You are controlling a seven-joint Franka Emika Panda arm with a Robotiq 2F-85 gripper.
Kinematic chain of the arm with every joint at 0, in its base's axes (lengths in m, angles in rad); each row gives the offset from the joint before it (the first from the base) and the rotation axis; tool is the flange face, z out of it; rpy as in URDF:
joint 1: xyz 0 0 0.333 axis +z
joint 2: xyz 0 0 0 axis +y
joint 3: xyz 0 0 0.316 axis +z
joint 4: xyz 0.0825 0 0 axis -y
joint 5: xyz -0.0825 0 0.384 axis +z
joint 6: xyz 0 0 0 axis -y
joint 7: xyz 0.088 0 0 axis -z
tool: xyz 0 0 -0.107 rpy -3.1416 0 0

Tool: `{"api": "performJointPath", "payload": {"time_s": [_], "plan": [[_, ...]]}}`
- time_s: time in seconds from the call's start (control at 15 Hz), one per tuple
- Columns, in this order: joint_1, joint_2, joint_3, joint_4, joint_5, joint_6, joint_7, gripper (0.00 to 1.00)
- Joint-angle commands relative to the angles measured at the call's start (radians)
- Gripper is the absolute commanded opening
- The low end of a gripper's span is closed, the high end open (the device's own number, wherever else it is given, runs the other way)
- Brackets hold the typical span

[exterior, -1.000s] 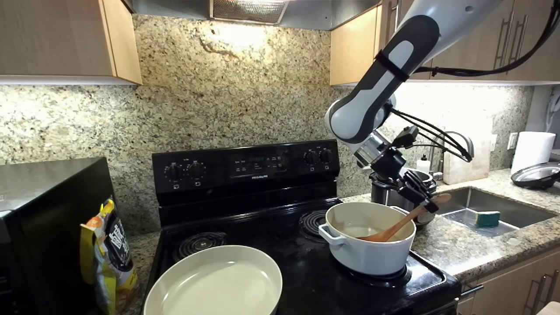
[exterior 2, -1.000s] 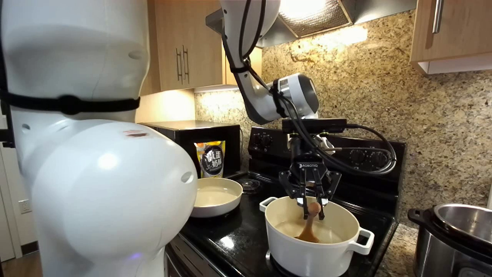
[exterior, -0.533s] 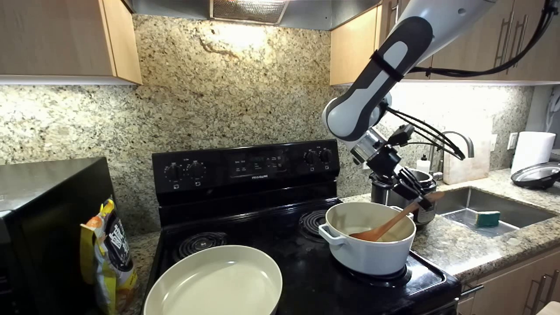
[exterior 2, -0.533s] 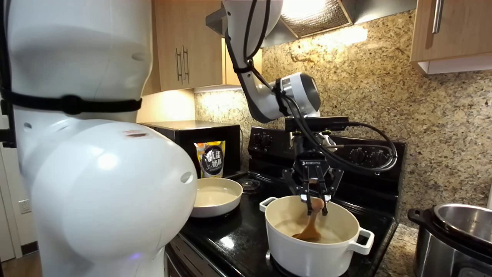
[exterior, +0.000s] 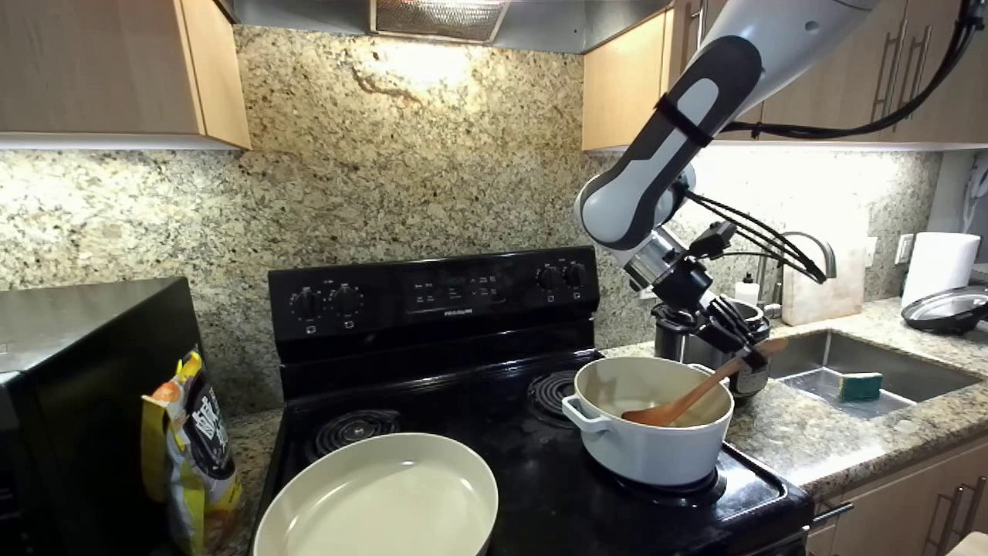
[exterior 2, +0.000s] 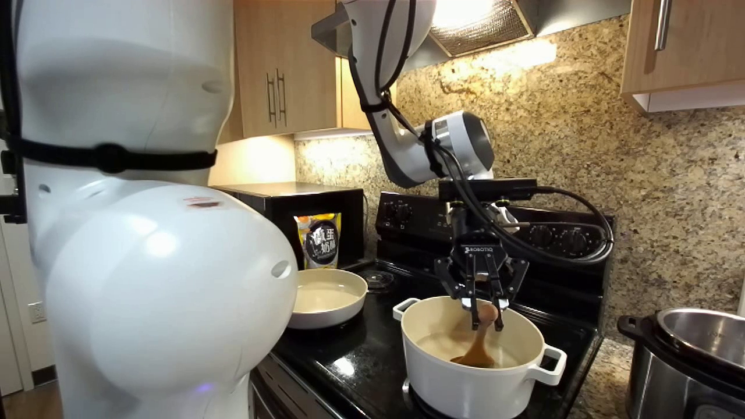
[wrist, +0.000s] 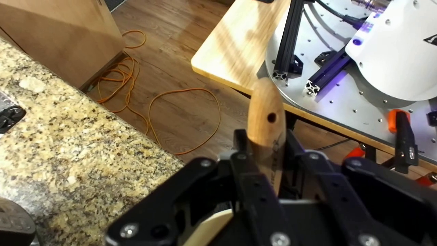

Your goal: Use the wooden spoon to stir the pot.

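Note:
The white pot [exterior: 656,455] stands on the stove's front right burner in an exterior view and also shows [exterior 2: 465,390] in an exterior view. A bit of its cream rim shows low in the wrist view [wrist: 212,226]. The wooden spoon [exterior: 689,400] leans in the pot, bowl down inside, handle tilted up over the rim; it also shows here [exterior 2: 478,351]. My gripper [exterior: 755,357] is shut on the upper handle, above the pot [exterior 2: 488,324]. In the wrist view the handle's end [wrist: 266,119] sticks out between the fingertips [wrist: 264,141].
A wide cream pan [exterior: 386,494] sits on the stove's left side. A steel pot [exterior 2: 669,372] stands on the counter beside the stove. A snack bag [exterior: 204,440] leans by the black microwave [exterior: 93,417]. A sink [exterior: 911,371] with a sponge [exterior: 860,386] lies beyond.
The gripper and spoon have moved a little over the pot, and the spoon's bowl has shifted slightly inside it. Over the last half second they moved slightly back. The pot has not moved.

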Motion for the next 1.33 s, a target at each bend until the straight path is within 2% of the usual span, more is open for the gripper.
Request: {"api": "performJointPath", "payload": {"time_s": [0.0,0.6,0.93,1.27], "plan": [[-0.004,-0.009,0.009,-0.015,0.01,-0.029,-0.008,0.08],[0.008,0.013,0.031,0.015,0.066,-0.079,0.001,0.08],[0.023,0.012,0.052,0.025,0.133,-0.074,0.005,0.08],[0.025,0.02,0.055,0.029,0.154,-0.057,0.026,0.08]]}}
